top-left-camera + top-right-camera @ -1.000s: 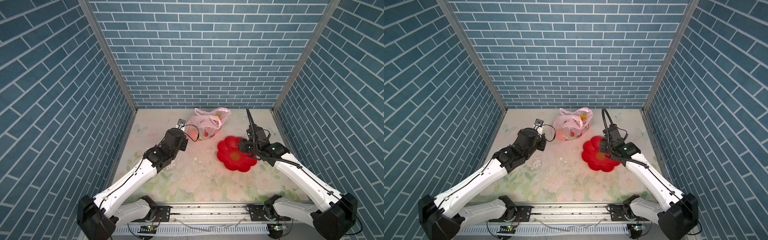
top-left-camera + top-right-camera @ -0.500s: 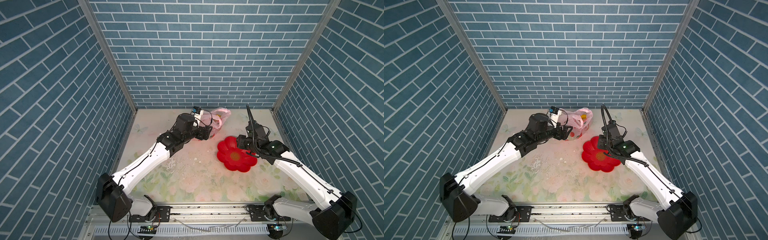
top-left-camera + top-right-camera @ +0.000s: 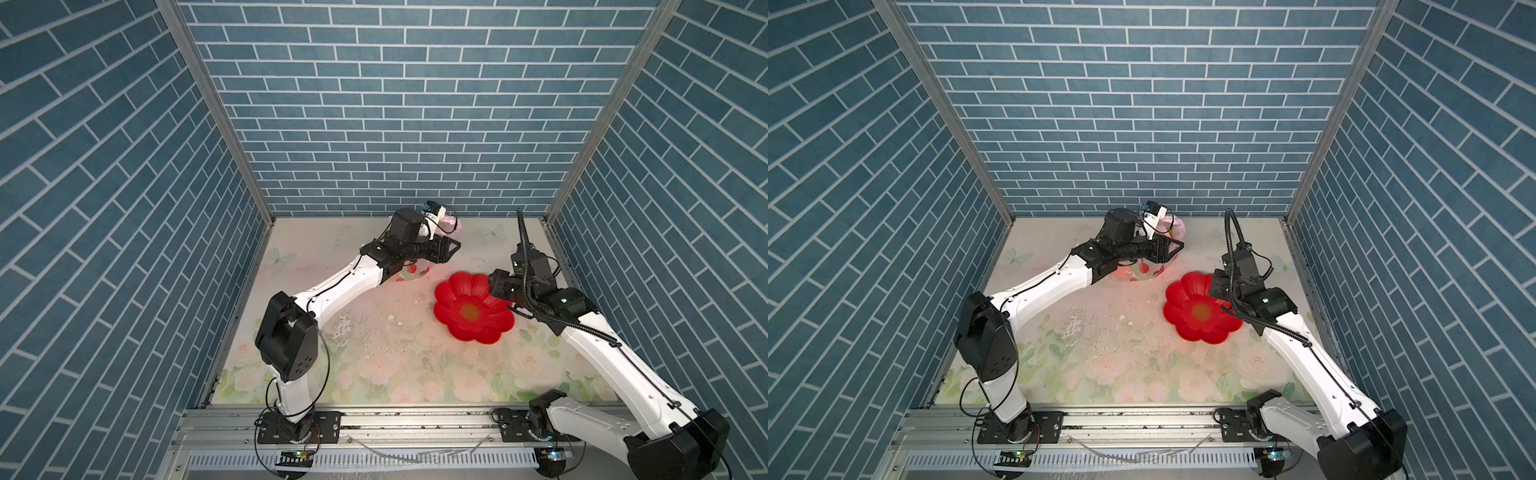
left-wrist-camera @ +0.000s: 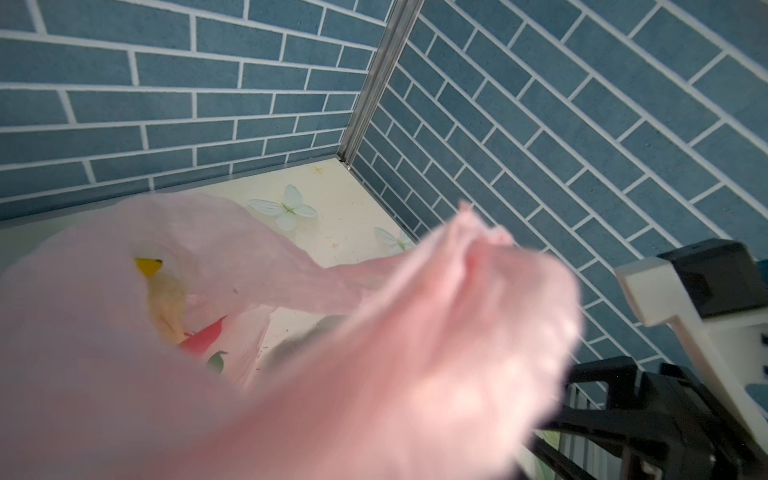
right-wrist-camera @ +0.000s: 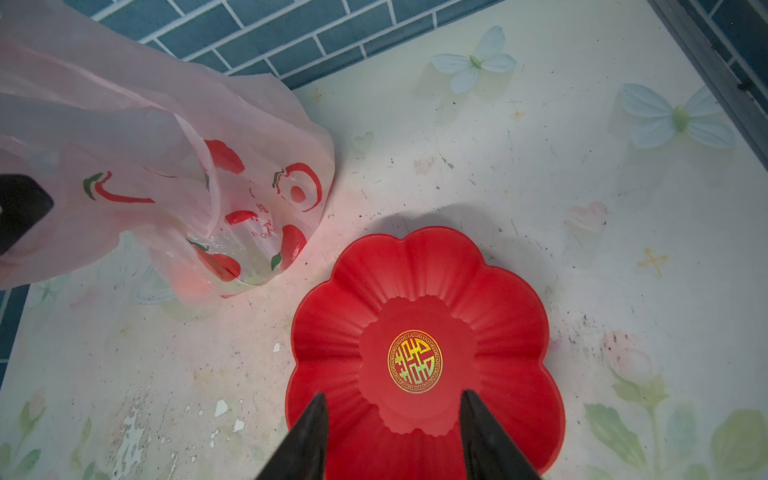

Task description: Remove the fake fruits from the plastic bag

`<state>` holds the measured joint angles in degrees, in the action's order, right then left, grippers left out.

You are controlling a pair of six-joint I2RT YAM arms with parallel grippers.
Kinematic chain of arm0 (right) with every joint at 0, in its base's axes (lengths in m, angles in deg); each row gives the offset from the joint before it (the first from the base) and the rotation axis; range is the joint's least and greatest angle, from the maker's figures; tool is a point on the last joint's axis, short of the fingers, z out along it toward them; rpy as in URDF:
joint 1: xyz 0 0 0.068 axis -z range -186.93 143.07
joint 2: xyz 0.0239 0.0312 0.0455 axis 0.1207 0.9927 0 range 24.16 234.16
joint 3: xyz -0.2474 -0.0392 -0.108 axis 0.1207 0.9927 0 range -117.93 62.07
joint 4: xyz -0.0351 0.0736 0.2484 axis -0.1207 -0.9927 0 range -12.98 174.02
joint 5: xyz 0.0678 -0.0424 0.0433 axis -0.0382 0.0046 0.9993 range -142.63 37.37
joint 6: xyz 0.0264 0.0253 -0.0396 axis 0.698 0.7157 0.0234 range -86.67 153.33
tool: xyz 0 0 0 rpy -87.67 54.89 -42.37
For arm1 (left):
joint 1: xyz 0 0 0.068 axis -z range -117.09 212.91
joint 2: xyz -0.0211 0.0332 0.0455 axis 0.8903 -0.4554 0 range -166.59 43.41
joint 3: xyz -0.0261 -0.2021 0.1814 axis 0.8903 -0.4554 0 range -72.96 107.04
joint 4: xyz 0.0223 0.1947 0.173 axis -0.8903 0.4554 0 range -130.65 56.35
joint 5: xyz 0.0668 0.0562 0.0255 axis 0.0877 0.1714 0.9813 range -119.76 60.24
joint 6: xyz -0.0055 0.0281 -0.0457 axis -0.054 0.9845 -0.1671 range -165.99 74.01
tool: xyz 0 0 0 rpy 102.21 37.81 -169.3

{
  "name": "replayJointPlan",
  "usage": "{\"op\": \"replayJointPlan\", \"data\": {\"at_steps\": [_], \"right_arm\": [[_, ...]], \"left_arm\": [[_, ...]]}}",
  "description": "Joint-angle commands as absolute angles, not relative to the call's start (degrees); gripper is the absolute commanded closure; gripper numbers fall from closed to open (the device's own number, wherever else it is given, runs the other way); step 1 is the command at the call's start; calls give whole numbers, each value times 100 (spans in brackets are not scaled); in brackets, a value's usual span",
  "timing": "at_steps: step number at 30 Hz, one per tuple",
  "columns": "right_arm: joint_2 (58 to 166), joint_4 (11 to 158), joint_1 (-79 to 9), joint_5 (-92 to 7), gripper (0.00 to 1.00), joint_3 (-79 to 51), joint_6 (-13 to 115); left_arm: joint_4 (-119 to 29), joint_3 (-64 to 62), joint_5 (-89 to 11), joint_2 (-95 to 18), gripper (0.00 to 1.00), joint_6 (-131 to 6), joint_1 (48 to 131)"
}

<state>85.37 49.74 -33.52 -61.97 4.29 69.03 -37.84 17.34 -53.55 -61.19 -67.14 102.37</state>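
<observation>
Where the table (image 3: 374,332) meets the back wall (image 3: 395,124), in the upper middle of both top views, the plastic bag (image 3: 412,272) (image 3: 1144,270) sits, a yellow fruit (image 4: 148,266) peeking inside. The left gripper (image 3: 451,247) is right at it; I cannot tell if it pinches. The right gripper (image 5: 392,394) hangs spread over the red dish (image 5: 498,291), holding nothing.

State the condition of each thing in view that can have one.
plastic bag, bottom on the table, top drawn upward
fake fruits, inside the bag; one yellow tip shows
red dish, flat on the table, empty
left gripper, at the bag's top, grip unclear
right gripper, open above the dish, holding nothing
</observation>
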Motion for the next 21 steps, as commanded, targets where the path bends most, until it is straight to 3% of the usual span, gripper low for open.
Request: {"op": "replayJointPlan", "data": {"at_steps": [1,3,6,14,21], "right_arm": [[8492,4924,-3339,-6052,49,645,6937],[8510,4973,-3345,-5941,49,680,6917],[8574,5090,-3408,-5722,49,671,6843],[8942,5377,-4050,-5545,56,218,6659],[9483,5317,-5189,-5670,59,-816,6359]], "left_arm": [[-4082,1873,-5505,-6076,66,-6884,10230],[-4034,1634,-5356,-5799,78,-6829,10196],[-3862,1054,-5098,-5161,87,-6851,10050],[-3908,-1277,-4697,-2733,91,-7573,9519],[-2779,-2457,-4015,-454,91,-7842,9495]]}}
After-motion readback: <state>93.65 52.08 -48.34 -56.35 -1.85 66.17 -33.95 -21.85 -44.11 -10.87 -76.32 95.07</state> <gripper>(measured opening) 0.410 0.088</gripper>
